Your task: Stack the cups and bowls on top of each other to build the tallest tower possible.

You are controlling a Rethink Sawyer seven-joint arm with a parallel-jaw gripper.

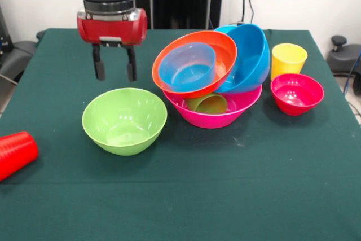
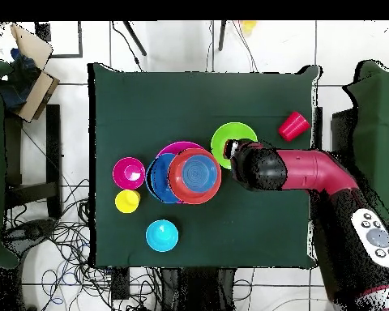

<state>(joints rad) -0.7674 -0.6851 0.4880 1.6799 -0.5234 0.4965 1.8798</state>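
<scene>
My gripper [image 1: 115,71] is open and empty. It hangs just above and behind the lime green bowl [image 1: 124,119], which stands upright on the table. The tower stands to the right. Its base is the pink bowl [image 1: 214,111], with the green cup [image 1: 207,104] lying inside. The large blue bowl [image 1: 248,57] and the orange bowl [image 1: 194,63] lean tilted on it. The small translucent blue bowl [image 1: 187,66] sits in the orange one. In the overhead view my gripper [image 2: 229,151] is at the lime bowl's [image 2: 230,134] edge, beside the tower [image 2: 194,175].
The yellow cup [image 1: 289,59] stands upright right of the tower, with the small magenta-red bowl [image 1: 296,93] in front of it. The red cup [image 1: 16,153] lies on its side at the table's left edge. The small cyan bowl [image 2: 162,235] stands alone in the overhead view.
</scene>
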